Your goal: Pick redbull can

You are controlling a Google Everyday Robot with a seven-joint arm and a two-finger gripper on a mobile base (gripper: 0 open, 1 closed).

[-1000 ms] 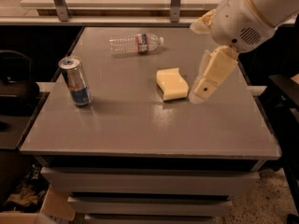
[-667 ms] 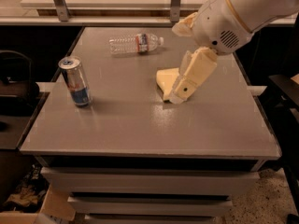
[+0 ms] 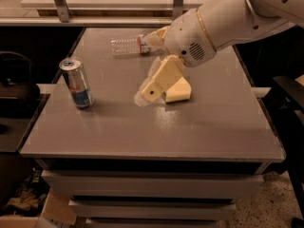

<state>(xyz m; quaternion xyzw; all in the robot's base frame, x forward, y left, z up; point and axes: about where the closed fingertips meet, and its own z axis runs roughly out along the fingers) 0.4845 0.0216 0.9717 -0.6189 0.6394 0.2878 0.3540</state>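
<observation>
Camera view: redbull can (image 3: 76,83) upright, table (image 3: 213,127) left; end effector (image 3: 142,97) centre, apart.

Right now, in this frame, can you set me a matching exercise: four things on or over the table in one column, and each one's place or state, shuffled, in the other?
Things:
1. redbull can
2. clear bottle
3. tool
4. yellow block

Places or states:
A. lying on its side towards the far edge of the table
B. standing upright near the picture's left edge of the table
C. partly hidden by the tool, near the table's middle
D. low over the table's middle, apart from the can

Pairs: 1-B, 2-A, 3-D, 4-C.
</observation>
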